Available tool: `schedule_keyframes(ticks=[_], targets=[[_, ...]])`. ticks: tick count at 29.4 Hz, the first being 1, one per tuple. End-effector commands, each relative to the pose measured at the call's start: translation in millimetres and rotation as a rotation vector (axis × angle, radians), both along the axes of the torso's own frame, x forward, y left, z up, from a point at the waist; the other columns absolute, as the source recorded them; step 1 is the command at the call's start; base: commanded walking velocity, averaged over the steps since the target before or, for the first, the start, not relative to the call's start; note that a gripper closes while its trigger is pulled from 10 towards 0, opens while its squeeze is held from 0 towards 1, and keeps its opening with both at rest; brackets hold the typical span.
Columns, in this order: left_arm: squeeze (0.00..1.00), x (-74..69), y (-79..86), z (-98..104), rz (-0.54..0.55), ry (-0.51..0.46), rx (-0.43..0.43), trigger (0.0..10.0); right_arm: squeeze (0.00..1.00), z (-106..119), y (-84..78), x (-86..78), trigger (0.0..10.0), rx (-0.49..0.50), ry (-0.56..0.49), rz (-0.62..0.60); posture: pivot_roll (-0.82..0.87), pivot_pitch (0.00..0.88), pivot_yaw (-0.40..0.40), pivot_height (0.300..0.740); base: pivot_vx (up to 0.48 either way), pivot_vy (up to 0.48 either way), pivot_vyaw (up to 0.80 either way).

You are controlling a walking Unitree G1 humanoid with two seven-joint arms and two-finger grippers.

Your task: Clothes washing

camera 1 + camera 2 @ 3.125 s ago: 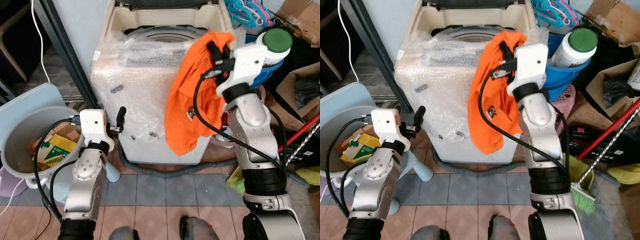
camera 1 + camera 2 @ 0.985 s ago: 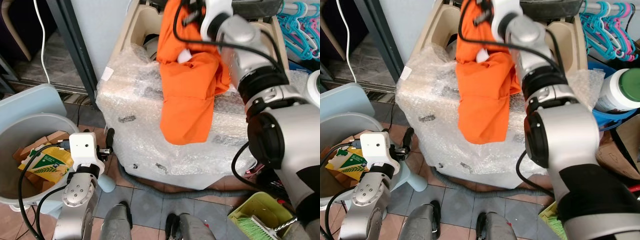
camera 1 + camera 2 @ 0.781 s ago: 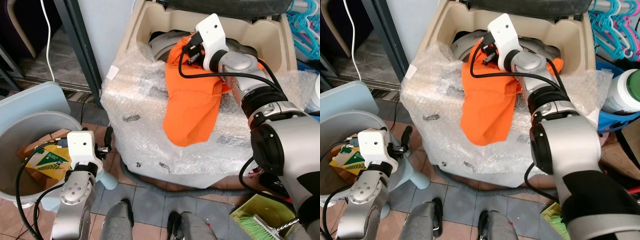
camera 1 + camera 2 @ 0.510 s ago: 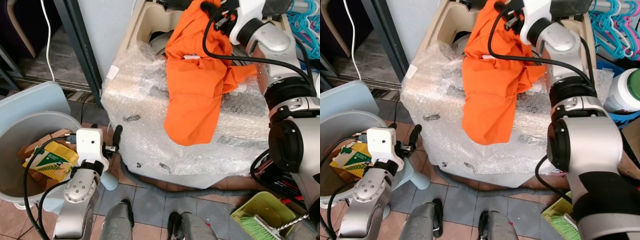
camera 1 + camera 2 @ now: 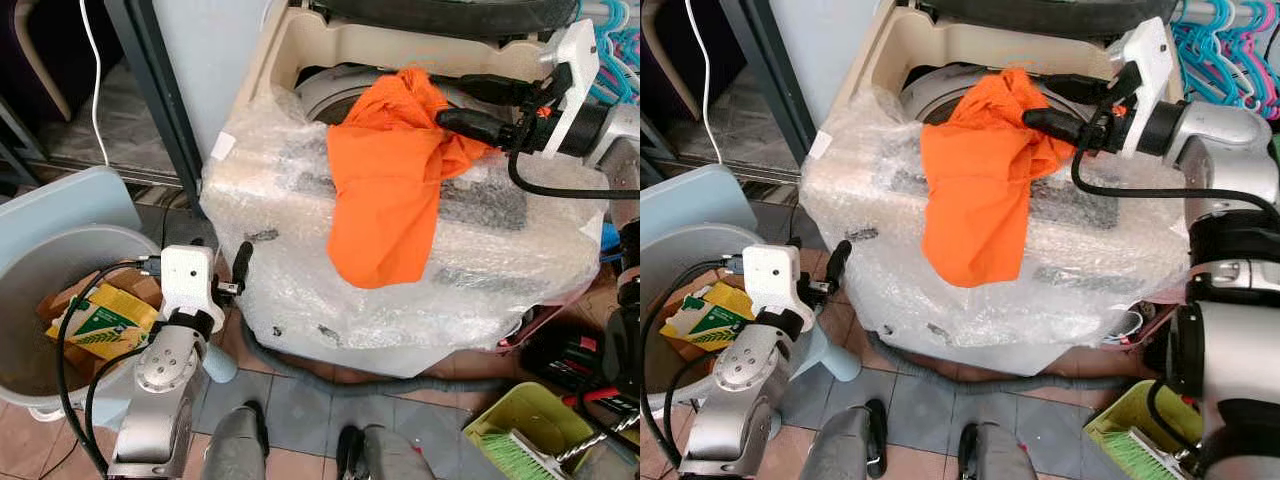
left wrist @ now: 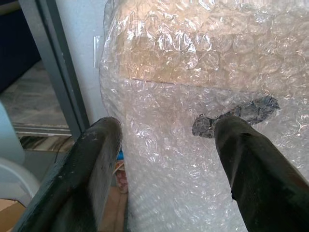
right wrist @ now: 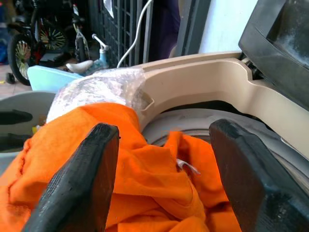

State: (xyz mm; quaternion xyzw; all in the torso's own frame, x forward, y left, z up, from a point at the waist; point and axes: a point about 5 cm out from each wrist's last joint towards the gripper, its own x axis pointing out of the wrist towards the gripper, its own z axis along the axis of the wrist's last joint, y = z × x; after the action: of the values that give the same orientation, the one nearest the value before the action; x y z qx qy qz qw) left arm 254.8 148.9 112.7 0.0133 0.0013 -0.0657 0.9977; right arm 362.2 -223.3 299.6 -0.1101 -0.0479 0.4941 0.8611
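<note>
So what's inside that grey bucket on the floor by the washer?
The grey bucket holds a green-and-yellow packet on brown cardboard pieces. The left gripper and its cables hide part of it.

The washer point(image 5: 400, 290) stands before me, a shirt point(image 5: 385, 200) draped over its near rim — part in the tub, part down the front. A bucket point(image 5: 40, 260) sits left, with boxes point(image 5: 95, 325) in it — hangers point(image 5: 1230, 50) far right.

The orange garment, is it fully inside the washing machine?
No. The orange garment is half in: its top lies in the drum opening, the rest hangs over the washing machine front.
</note>
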Motion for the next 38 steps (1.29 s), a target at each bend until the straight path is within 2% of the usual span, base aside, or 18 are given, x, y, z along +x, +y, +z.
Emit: schedule_keyframes(ticks=[1, 5, 12, 13, 14, 15, 17, 18, 24, 26, 28, 29, 30, 31, 34, 35, 36, 38], targets=[[0.0, -0.9, -0.2, -5, -0.001, 0.017, 0.006, 10.0, 1.0, 12, 0.5, -6.4, 10.0, 0.025, -0.01, 0.071, 0.0, 0.149, -0.012, 0.74, 0.0, 0.0, 0.0], [0.0, -1.5, -1.1, -5, -0.001, 0.017, 0.005, 10.0, 1.0, 6, 10.3, -9.6, 10.0, 0.021, 0.021, 0.115, 0.0, 0.15, -0.012, 0.74, 0.0, 0.0, 0.0], [0.0, -3.2, -9.4, -4, -0.087, 0.009, -0.016, 10.0, 1.0, -64, 49.6, 4.2, 10.0, -0.152, 0.074, -0.016, 0.0, 0.152, -0.012, 0.74, 0.0, 0.0, 0.0], [0.0, -4.8, -10.9, -3, -0.106, 0.003, -0.004, 10.0, 0.42, -75, 53.9, 9.5, 10.0, -0.168, 0.07, -0.088, 0.01, 0.153, -0.015, 0.74, 0.0, 0.0, 0.0], [0.0, -4.8, -10.9, -3, -0.106, 0.003, -0.004, 10.0, 0.42, -75, 53.9, 9.5, 10.0, -0.168, 0.07, -0.088, 0.01, 0.153, -0.015, 0.74, 0.0, 0.0, 0.0], [0.0, -5.6, -11.0, -4, -0.108, 0.002, 0.004, 10.0, 0.0, -83, 56.9, 14.3, 10.0, -0.192, 0.054, -0.172, 0.01, 0.153, -0.016, 0.74, 0.0, 0.0, 0.0], [0.0, -5.9, -10.9, -4, -0.106, 0.003, 0.006, 10.0, 0.0, -86, 58.0, 15.6, 10.0, -0.206, 0.039, -0.206, 0.01, 0.153, -0.016, 0.74, 0.0, 0.0, 0.0], [0.0, -6.0, -10.6, -4, -0.101, 0.003, 0.005, 10.0, 0.0, -87, 57.6, 17.4, 0.0, -0.24, 0.005, -0.252, 0.01, 0.154, -0.019, 0.74, 0.0, 0.0, 0.0], [0.0, -5.9, -11.9, -4, -0.095, -0.001, 0.001, 10.0, 0.0, -66, 35.4, 34.8, 0.0, -0.199, -0.106, -0.557, 0.0, 0.155, -0.024, 0.74, 0.0, 0.0, 0.0], [0.0, -5.8, -12.5, -5, -0.094, 0.0, 0.003, 10.0, 0.0, -50, 5.6, 42.6, 0.0, -0.155, -0.135, -0.801, 0.0, 0.157, -0.024, 0.74, 0.0, 0.0, 0.0], [0.0, -5.5, -12.7, -5, -0.094, -0.001, 0.004, 10.0, 0.0, -40, -6.0, 43.7, 1.5, -0.099, -0.159, -0.893, 0.0, 0.157, -0.024, 0.74, 0.0, 0.0, 0.0], [0.0, -5.1, -12.6, -5, -0.094, -0.001, 0.004, 10.0, 0.0, -29, -12.0, 43.6, 7.6, -0.053, -0.191, -0.937, 0.0, 0.157, -0.024, 0.74, 0.0, 0.0, 0.0], [0.0, -5.1, -12.6, -5, -0.094, -0.001, 0.004, 10.0, 0.0, -29, -12.0, 43.6, 7.6, -0.053, -0.191, -0.937, 0.0, 0.157, -0.024, 0.74, 0.0, 0.0, 0.0], [0.0, -4.6, -12.2, -5, -0.091, -0.002, 0.006, 10.0, 0.0, -14, -16.2, 42.8, 10.0, 0.011, -0.247, -0.959, 0.0, 0.157, -0.023, 0.74, 0.0, 0.0, 0.0], [0.0, -3.6, -11.0, -5, -0.084, -0.002, 0.008, 10.0, 0.0, 20, -19.3, 38.9, 10.0, 0.153, -0.377, -0.957, 0.0, 0.157, -0.021, 0.74, 0.0, 0.0, 0.0], [0.0, -3.4, -10.9, -5, -0.083, -0.001, 0.009, 10.0, 0.11, 26, -17.3, 37.6, 10.0, 0.184, -0.4, -0.93, 0.0, 0.156, -0.021, 0.74, 0.0, 0.0, 0.0], [0.0, -3.2, -10.8, -5, -0.083, -0.002, 0.009, 10.0, 0.95, 30, -15.4, 36.2, 10.0, 0.212, -0.419, -0.906, 0.0, 0.156, -0.02, 0.74, 0.0, 0.0, 0.0], [0.0, -3.0, -10.7, -5, -0.082, -0.002, 0.009, 10.0, 1.0, 31, -11.9, 34.7, 10.0, 0.239, -0.434, -0.876, 0.0, 0.156, -0.02, 0.74, 0.0, 0.0, 0.0]])
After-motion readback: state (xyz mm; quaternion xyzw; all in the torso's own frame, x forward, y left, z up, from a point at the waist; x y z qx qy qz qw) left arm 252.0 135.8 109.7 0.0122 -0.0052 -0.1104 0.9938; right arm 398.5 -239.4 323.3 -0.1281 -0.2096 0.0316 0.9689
